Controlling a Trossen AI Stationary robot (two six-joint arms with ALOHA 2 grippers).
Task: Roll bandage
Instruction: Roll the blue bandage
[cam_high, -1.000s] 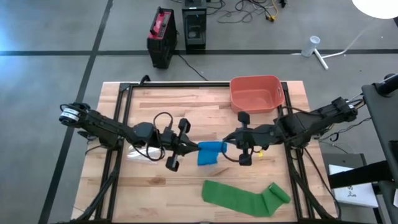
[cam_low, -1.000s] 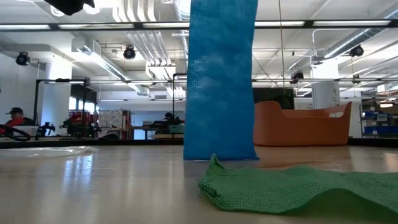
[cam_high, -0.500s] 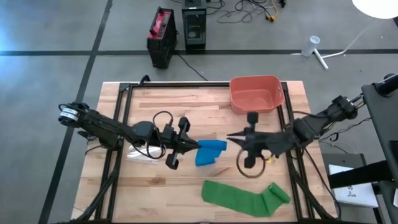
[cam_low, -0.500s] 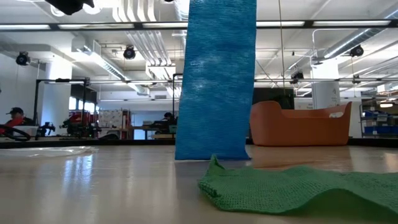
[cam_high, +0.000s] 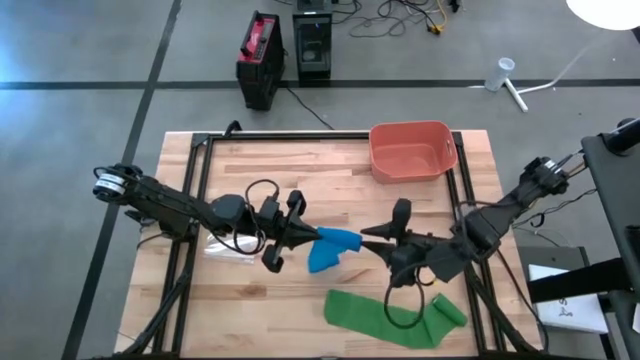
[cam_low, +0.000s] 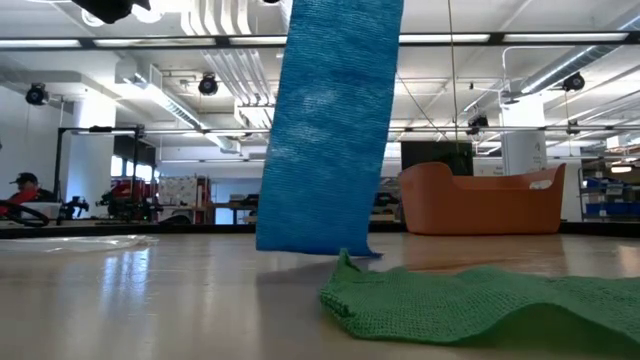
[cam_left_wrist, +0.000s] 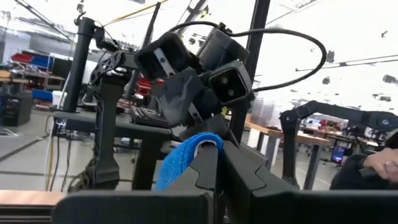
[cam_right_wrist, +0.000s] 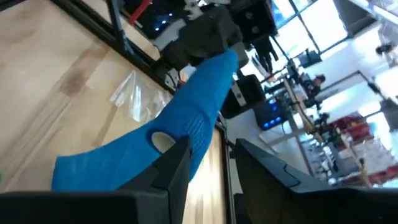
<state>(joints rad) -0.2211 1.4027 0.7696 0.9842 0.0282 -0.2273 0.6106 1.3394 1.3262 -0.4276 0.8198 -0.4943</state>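
- The blue bandage (cam_high: 330, 246) is a strip of woven, slightly fuzzy cloth, hanging above the middle of the wooden table (cam_high: 250, 170); in the low view (cam_low: 325, 130) it drops as a broad, tilted band whose bottom edge is at the tabletop.
- The left gripper (cam_high: 305, 236) has its fingers pressed together on the upper end of this strip; the left wrist view shows the cloth (cam_left_wrist: 183, 158) folded over the tips of its dark fingers (cam_left_wrist: 208, 168).
- The right gripper (cam_high: 372, 236) is just beside the strip's other side, fingers parted, and nothing is clearly held between them; in the right wrist view the cloth (cam_right_wrist: 186, 127) runs past one finger (cam_right_wrist: 177, 158).
- A green bandage (cam_high: 390, 318), knitted and coarser, lies flat along the near edge of the table with a rolled end at its right; in the low view (cam_low: 470, 300) it is a rumpled sheet just in front of the blue strip.
- A salmon plastic bin (cam_high: 410, 150) with rounded corners sits at the far right of the table, well apart from both bandages.
- A clear plastic wrapper (cam_high: 228, 250) lies under the left arm.
- The planked tabletop is bare at the far left and near left.
- Both arms reach inward high over the table, the left one from the left edge, the right one bent from the right edge.
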